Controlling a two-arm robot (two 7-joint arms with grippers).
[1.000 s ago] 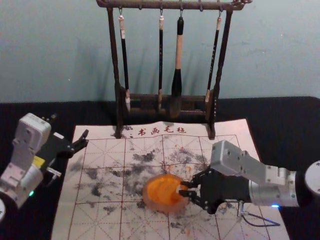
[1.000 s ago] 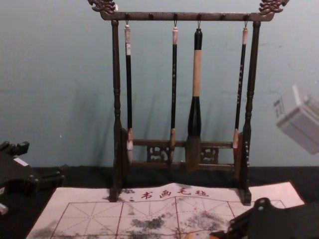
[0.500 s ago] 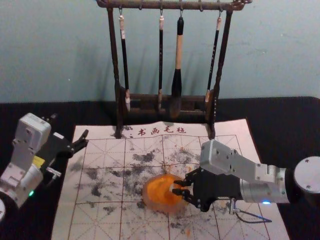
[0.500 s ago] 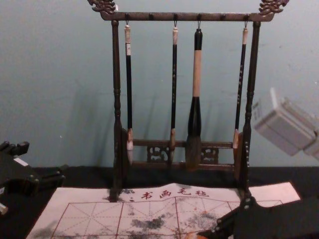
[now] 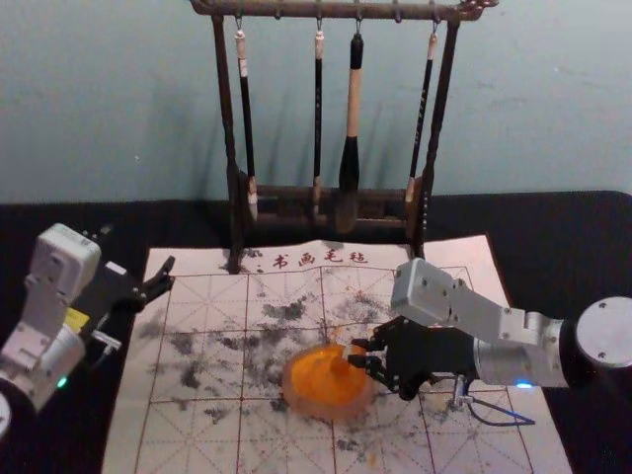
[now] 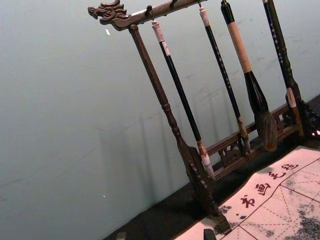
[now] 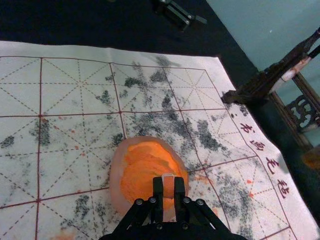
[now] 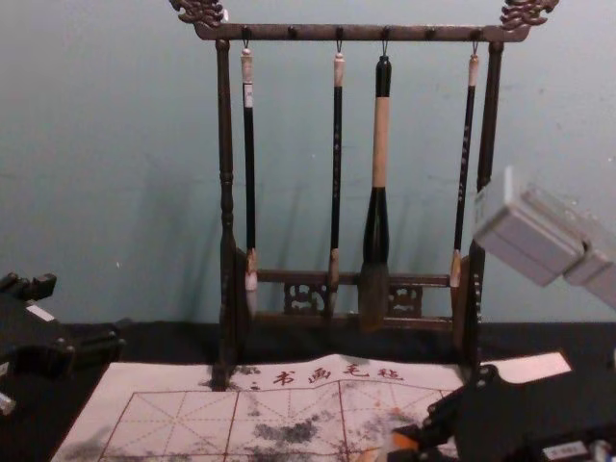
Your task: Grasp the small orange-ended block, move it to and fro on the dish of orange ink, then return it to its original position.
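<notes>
Before the wall, smudged mat.

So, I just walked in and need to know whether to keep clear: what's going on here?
The robot's right claw grips a small orange-ended block over the dish of orange ink; whether the block touches the ink is unclear. The left claw hangs open near the left edge of the mat.

Black-covered table, spanning the frame's width below the wall; white rectangular mat, red-gridded, stained grey and orange, at lower centre; dark wooden rack, upright, feet at the mat's far edge; round translucent dish of orange ink on the mat, at lower centre.
</notes>
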